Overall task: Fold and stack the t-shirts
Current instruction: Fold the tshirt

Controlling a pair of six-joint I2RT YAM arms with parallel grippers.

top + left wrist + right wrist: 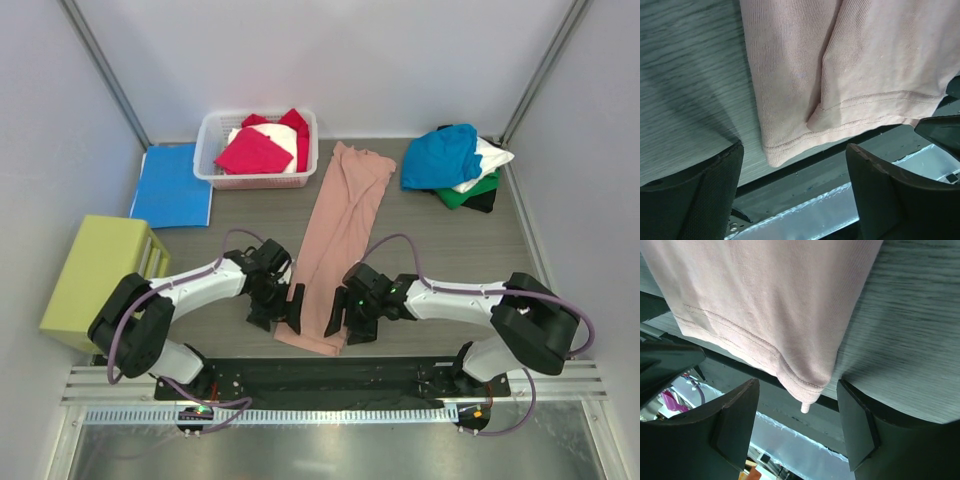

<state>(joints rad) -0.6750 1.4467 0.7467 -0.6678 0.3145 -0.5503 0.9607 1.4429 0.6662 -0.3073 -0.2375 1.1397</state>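
Observation:
A dusty-pink t-shirt (340,235) lies folded lengthwise into a long strip down the middle of the table, plain side up, with its hem at the near edge. My left gripper (280,314) is open at the hem's left corner (771,155), which lies between its fingers (695,200). My right gripper (347,321) is open at the hem's right corner (807,385), with one finger (735,425) on each side. Neither holds cloth. Magenta and white tees (255,150) lie in a basket. Teal-blue, white, green and black tees (455,165) are piled at the back right.
A white basket (208,150) stands at the back left, with a flat blue folder (172,185) beside it. A yellow-green box (100,275) sits at the left edge. The black table edge and metal rail (805,210) lie just below the hem.

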